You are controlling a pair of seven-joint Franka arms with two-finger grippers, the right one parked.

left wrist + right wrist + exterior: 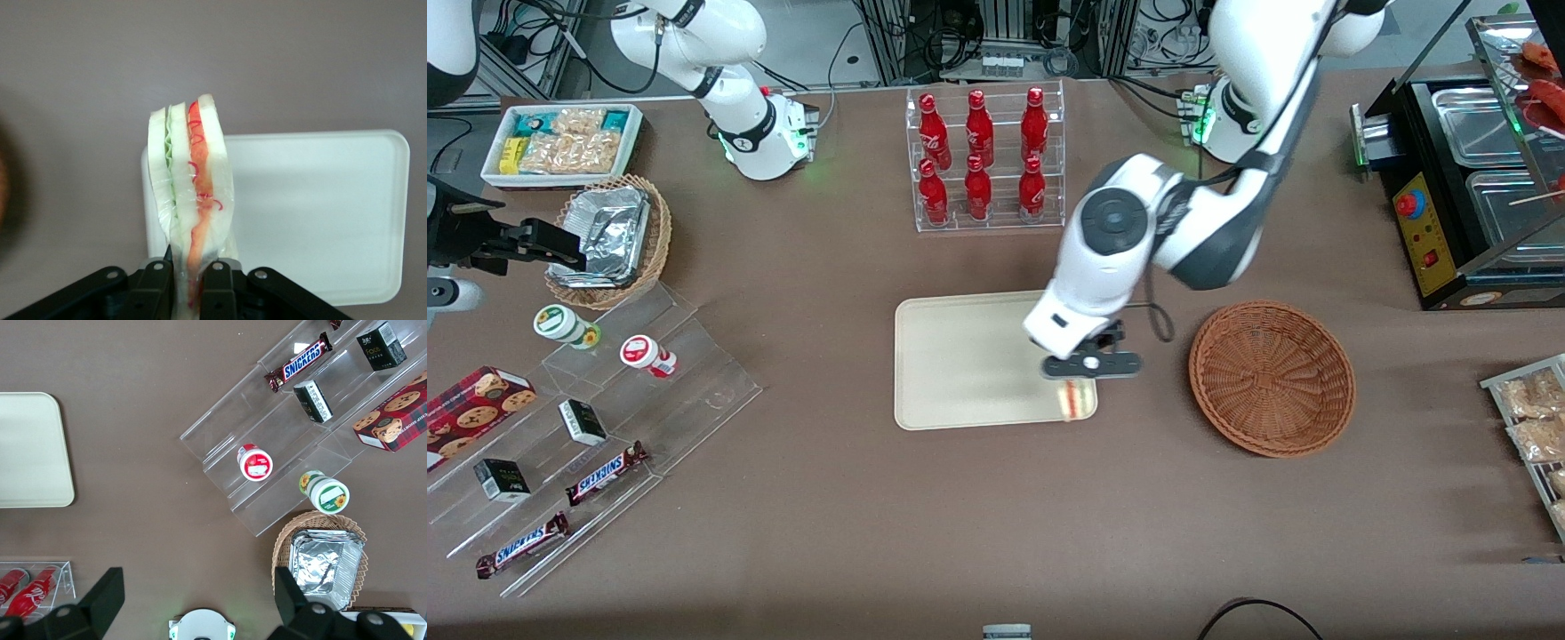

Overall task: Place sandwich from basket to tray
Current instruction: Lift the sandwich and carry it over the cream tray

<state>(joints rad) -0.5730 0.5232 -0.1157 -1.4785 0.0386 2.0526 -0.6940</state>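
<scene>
While the tool [1079,380] grips the sandwich [1077,400] over the tray [960,364], its base is hidden.

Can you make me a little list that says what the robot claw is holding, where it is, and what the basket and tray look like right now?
claw: the working arm's black claw is shut on the sandwich, over the tray's corner nearest the basket
sandwich: plastic-wrapped triangular wedge of pale bread with red, orange and green filling
tray: flat cream-beige rectangular plastic tray, nothing lying on it
basket: round reddish-brown wicker basket, nothing inside, beside the tray toward the working arm's end
step left: sandwich not yet set down
</scene>
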